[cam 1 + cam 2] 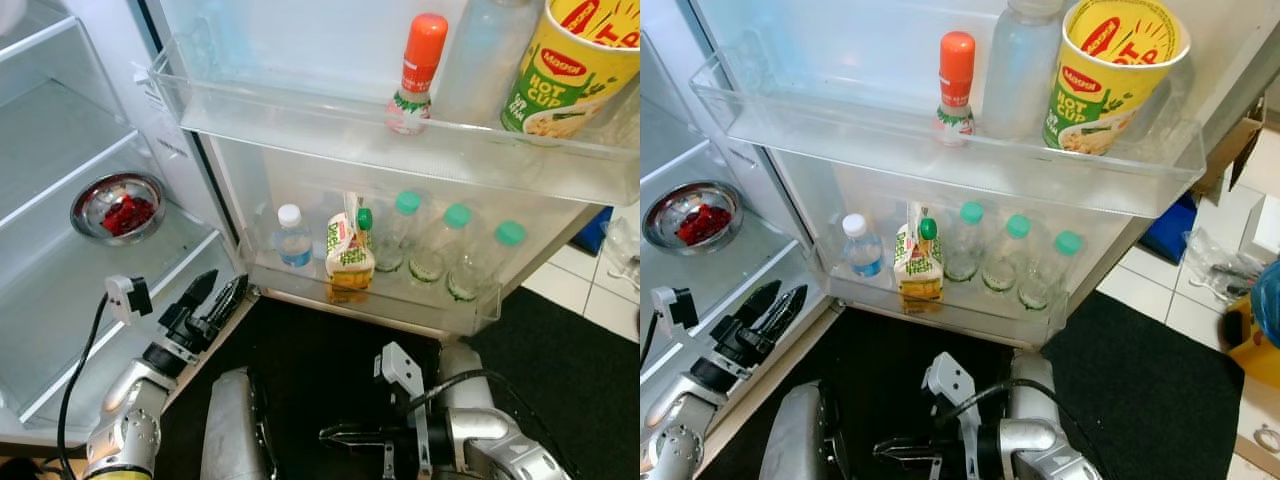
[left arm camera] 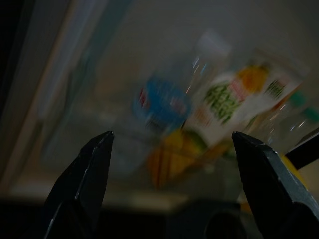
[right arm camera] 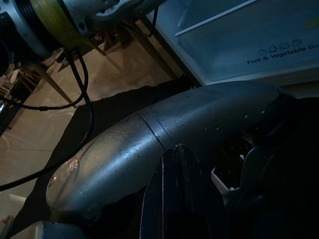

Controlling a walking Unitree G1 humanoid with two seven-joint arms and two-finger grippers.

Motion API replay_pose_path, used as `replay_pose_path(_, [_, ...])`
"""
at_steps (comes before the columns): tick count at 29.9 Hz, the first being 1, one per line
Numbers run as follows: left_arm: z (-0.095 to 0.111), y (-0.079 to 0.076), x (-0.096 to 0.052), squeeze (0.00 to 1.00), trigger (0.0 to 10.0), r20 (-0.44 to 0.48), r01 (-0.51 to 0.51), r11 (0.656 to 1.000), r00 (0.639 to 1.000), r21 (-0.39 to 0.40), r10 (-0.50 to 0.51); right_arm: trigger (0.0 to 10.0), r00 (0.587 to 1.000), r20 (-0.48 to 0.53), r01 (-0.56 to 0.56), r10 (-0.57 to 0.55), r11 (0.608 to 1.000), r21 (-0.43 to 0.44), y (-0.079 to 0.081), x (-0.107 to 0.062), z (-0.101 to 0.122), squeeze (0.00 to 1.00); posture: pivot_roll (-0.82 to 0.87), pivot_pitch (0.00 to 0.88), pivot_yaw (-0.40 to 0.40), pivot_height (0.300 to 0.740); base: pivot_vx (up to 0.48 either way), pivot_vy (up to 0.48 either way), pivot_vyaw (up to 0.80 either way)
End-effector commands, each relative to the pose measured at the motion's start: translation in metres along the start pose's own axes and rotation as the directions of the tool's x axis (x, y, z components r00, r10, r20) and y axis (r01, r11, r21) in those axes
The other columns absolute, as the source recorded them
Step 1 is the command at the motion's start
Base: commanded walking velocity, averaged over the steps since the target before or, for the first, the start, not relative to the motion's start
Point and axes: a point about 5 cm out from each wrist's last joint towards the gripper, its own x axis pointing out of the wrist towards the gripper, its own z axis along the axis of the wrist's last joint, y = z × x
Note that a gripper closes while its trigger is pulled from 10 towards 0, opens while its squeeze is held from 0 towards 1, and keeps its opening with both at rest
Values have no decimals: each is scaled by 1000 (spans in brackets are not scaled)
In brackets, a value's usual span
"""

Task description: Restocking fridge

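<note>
Left gripper (image 1: 222,293) has its fingers spread and empty, aimed at the lower door shelf (image 1: 470,312). The juice carton (image 1: 349,258) stands ahead of those fingers, just right of the small water bottle (image 1: 293,237), I think; the wrist view's blurry. The carton's light but squashy, so pinch its flat sides mid-height. Right gripper (image 1: 345,435) hangs low, fingers pressed together.

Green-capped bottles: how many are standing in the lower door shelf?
3. They stand in a row on the lower door shelf, right of the juice carton: first, second, third. Others may be hidden behind.
</note>
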Motion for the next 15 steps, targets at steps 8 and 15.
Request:
replay_pose_path(8, [-36, 20, -28, 0, 10000, -104, -186, 982, 978, -39, 181, 10000, 998, -4, 61, -61, 993, 104, -10, -6, -27, 0, -66, 201, 13, 494, 0, 0, 0])
replay_pose_path(15, [-54, 39, -44, 0, 10000, -225, -408, 913, 890, -7, 396, 10000, 990, -10, 139, -140, 969, 206, -20, -18, -49, 0, -70, 187, 7, 514, 0, 0, 0])
